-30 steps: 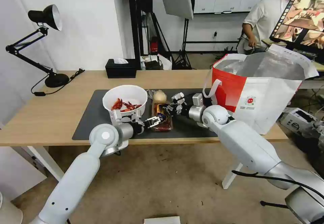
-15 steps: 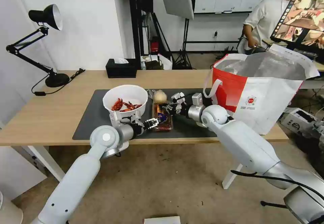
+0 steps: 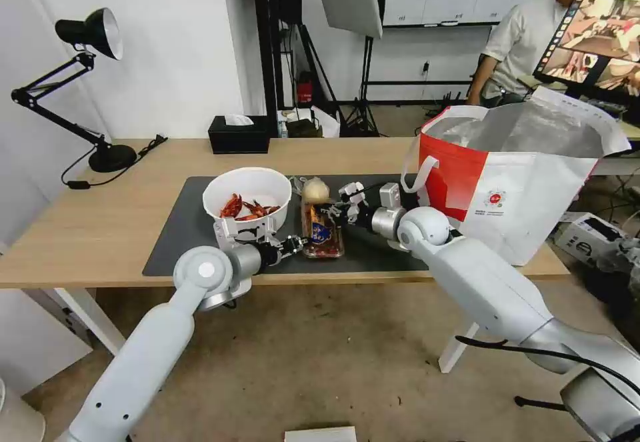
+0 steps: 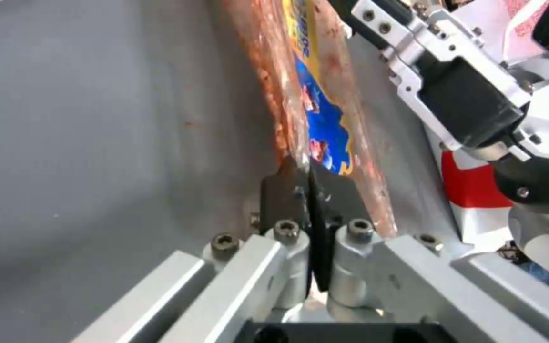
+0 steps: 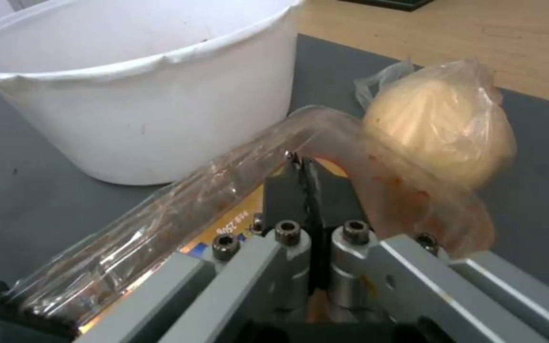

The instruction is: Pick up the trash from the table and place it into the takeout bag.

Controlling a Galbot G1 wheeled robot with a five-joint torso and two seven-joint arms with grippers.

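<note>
You're pinching the clear hinged tray from both ends. The left end effector is closed on the tray's near rim, at the end toward the bench's front edge; its pads are nearly touching, with thin plastic between them. The right end effector is closed on the far rim beside the wrapped beige ball, and its pads are likewise clamping a fold of film.

The tray is lying on the dark mat between the white bowl of crayfish shells and the takeout bag, near the bench's front edge. Its long axis is running front-to-back across the bench: one short end is pointing at you, the other at the ball and the back edge.

Risks:
- Both grips are on flimsy rim. The plastic is already buckling in the right wrist view, so a pull could tear it or let it slip out.
- If the two arms are moving unevenly, the tray will be twisting or sagging, the hinge could pop open, and red scraps would spill on the mat.
- The ball looks to be touching the tray's far end, though I can't be sure; lifting may roll it toward the back edge.
- The bowl is standing just beside the tray, so a sideways swing could clip it.
- The bag's mouth is high, and the tray needs to clear its rim.
</note>
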